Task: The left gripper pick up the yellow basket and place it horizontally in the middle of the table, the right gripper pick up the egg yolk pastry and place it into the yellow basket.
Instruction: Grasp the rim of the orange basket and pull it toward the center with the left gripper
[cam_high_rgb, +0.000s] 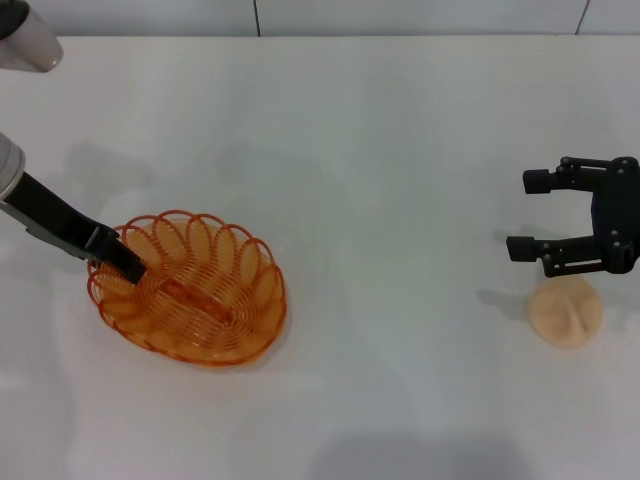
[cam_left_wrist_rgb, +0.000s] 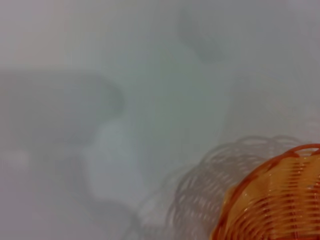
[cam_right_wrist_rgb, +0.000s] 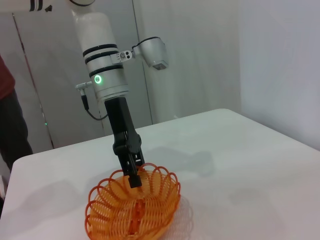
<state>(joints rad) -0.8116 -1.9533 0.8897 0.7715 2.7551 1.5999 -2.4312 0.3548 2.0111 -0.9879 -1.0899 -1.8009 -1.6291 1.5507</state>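
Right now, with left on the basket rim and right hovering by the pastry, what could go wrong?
1. The left gripper is closing on only the looped rim of the yellow basket, so it may tilt or slip when lifted.
2. The right gripper hangs open beside and above the egg yolk pastry, not centred over it; closing could nudge the bun across the table.

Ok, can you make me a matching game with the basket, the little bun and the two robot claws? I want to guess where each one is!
Things:
1. yellow basket
2. egg yolk pastry
3. left gripper
4. right gripper

Places or states:
A. hanging open just above the pastry
B. resting on the table's left side
C. at the basket's rim
D. lying on the table's right side

Pairs: 1-B, 2-D, 3-C, 4-A
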